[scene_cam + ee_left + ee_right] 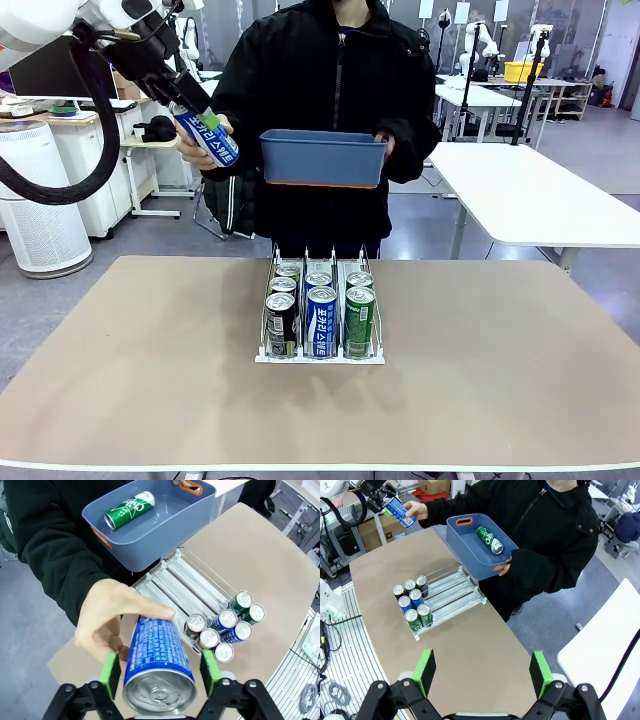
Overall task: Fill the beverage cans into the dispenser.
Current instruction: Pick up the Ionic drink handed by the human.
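The table (120, 380) spans the foreground. At its far edge a person (330, 90) holds a blue tub (322, 160) in one hand. The dispenser (320, 357) sits at the table's centre. The left gripper (160, 671), raised off the far left of the table, is closing around a blue can (208, 135), with its pads not yet against the can's sides. The person's other hand (107, 625) grips that can. The right gripper (482, 672) stands open above the table. Seven beverage cans (411, 600) stand upright at the near end of the dispenser's lanes. A green can (129, 510) lies on its side in the blue tub.
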Controlling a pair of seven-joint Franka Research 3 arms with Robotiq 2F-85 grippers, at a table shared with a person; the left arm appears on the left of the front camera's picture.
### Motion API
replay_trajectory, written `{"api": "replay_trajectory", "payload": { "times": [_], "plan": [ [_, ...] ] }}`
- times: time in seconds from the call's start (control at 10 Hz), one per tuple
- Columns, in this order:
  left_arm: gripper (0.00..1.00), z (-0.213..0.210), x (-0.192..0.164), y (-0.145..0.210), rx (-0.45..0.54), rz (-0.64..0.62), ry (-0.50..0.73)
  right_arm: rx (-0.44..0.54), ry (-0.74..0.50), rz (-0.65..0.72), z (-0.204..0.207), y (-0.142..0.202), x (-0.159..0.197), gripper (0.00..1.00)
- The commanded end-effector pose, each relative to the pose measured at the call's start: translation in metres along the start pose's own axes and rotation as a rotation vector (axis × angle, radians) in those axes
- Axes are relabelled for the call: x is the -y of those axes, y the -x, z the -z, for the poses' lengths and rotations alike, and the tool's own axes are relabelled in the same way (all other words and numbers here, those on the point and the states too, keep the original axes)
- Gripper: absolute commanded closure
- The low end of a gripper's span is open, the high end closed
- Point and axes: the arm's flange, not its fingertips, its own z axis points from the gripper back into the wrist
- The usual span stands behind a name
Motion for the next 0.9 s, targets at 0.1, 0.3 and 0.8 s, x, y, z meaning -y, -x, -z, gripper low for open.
{"api": "replay_trajectory", "payload": {
  "times": [0.1,0.3,0.8],
  "plan": [
    [0.25,0.0055,-0.0043,-0.0023,0.005,0.019,-0.038,0.001,-0.002,-0.001,0.0004,0.0001,-0.0009,0.00],
    [0.45,0.0045,-0.0050,-0.0009,0.019,0.017,-0.048,0.001,-0.002,-0.001,0.0004,0.0001,-0.0009,0.00],
    [1.00,0.0003,-0.0055,0.0047,-0.013,0.021,-0.094,0.001,-0.002,-0.001,0.0004,0.0001,-0.0009,0.00]
  ]
}}
